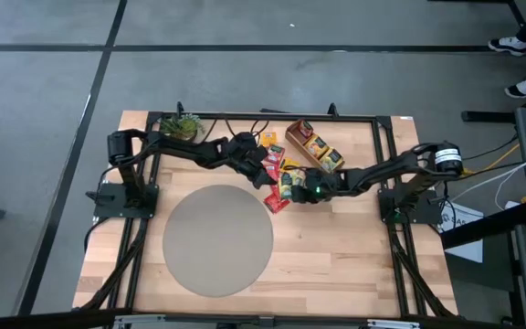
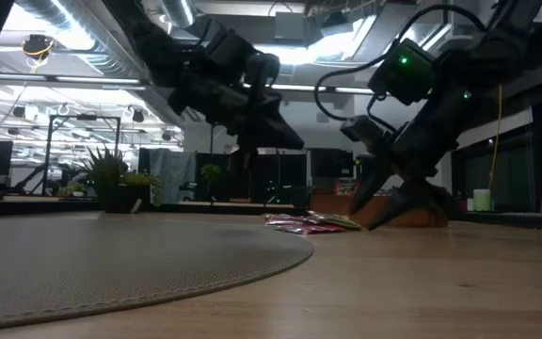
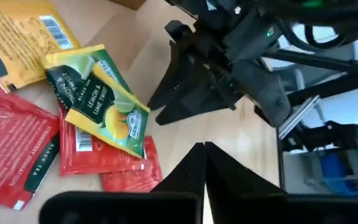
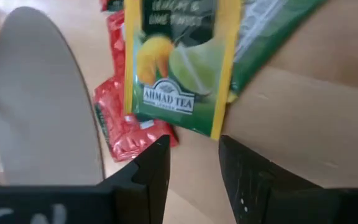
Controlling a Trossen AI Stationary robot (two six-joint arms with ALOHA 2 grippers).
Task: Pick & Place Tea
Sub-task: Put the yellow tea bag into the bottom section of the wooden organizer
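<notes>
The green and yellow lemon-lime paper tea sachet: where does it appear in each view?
High view: green and yellow lemon-lime paper tea sachet, right of the round grey mat.
Low view: cannot tell it apart.
Left wrist view: middle left, on red sachets.
Right wrist view: top centre.
Shared landmark: the red sachets.

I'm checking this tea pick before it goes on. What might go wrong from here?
1. The green lemon-and-lime sachet overlaps red sachets, so the open right gripper at its edge may catch two at once or slide the pile.
2. The left gripper, shut and empty, hangs close to the right one over the same pile; the arms could knock together.
3. A sachet pinched at its edge may slip before reaching the wooden box.
</notes>
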